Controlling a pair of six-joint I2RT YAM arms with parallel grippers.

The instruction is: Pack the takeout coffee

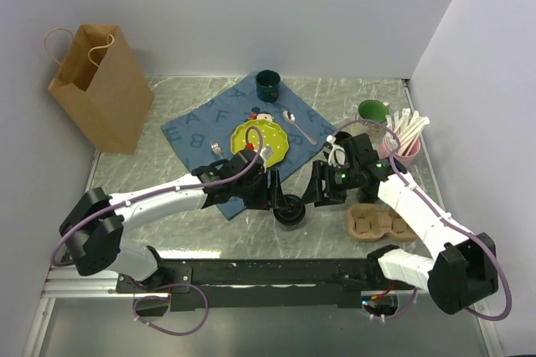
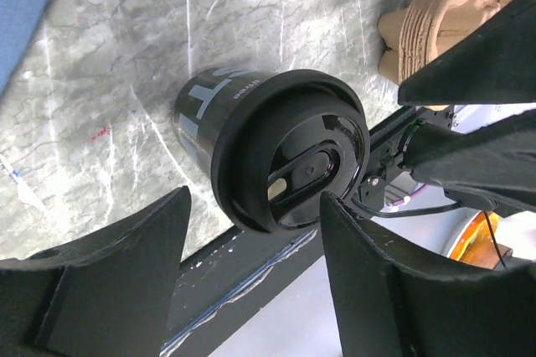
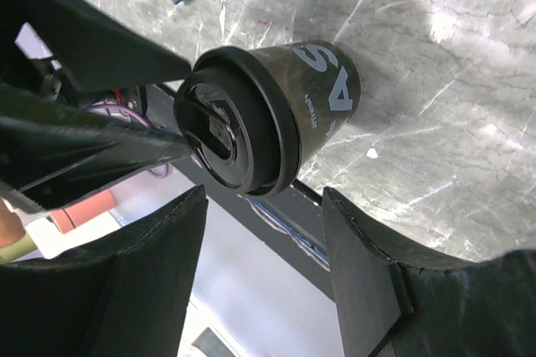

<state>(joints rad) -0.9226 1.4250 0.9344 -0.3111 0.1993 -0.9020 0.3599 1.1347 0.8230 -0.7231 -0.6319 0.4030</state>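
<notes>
left gripper (image 2: 255, 206) and right gripper (image 3: 264, 198) both gape, the lidded coffee cup (image 2: 205, 110) between their fingers, ungripped. likely light, crushable: pinch gently under the lid (image 2: 293, 156).

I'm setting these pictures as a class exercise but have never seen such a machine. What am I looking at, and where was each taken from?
Two robot arms are bolted to a table. The wide picture looks down from above; the other two come from a camera on each wrist. On the table: a paper bag, blue cloth, yellow plate, dark green mug, pulp cup carrier and one lidded black coffee cup. The left tool and right tool stand open on either side of that cup; neither grips it.
</notes>
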